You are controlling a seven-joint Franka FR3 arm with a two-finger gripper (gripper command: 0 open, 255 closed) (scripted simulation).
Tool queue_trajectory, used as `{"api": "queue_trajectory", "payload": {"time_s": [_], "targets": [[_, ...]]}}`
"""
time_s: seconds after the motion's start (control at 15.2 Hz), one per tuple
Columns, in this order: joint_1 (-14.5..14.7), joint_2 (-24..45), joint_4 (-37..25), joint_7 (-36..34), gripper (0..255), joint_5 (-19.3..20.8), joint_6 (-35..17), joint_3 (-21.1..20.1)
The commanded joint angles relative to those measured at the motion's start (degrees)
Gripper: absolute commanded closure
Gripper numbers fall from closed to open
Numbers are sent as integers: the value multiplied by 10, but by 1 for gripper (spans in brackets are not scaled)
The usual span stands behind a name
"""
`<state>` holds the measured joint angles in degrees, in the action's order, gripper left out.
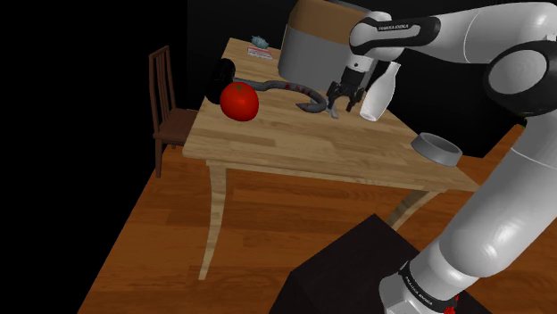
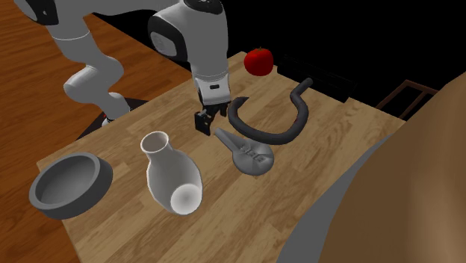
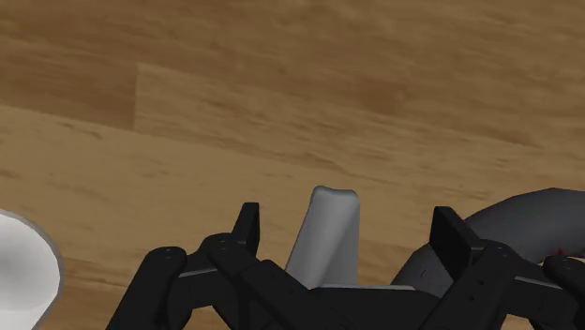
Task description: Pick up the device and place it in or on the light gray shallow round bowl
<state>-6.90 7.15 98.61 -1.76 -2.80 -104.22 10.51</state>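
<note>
The device (image 2: 250, 152) is a flat grey piece with a narrow handle and a round head, lying on the wooden table (image 2: 134, 224). My black gripper (image 2: 207, 119) hangs low over the handle's end. In the wrist view the grey handle tip (image 3: 328, 234) stands between the two fingers (image 3: 246, 230), with a gap on each side, so the gripper (image 3: 347, 230) is open and holds nothing. The grey shallow round bowl (image 2: 69, 184) sits at the table's corner, past a white vase; in the shoulder view the bowl (image 1: 439, 148) lies near the table's right edge.
A white vase (image 2: 170, 175) stands between gripper and bowl. A dark curved tube (image 2: 272, 127) loops just beyond the device. A red apple (image 1: 239, 101), a large grey and brown container (image 1: 317, 40) and a wooden chair (image 1: 170, 107) stand further off.
</note>
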Motion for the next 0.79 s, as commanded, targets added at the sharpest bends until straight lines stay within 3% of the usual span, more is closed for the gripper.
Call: {"api": "queue_trajectory", "payload": {"time_s": [0.0,0.73], "targets": [[-9,41,-52,3,0,-13,1,5],[-8,48,-3,5,0,-15,-55,4]]}}
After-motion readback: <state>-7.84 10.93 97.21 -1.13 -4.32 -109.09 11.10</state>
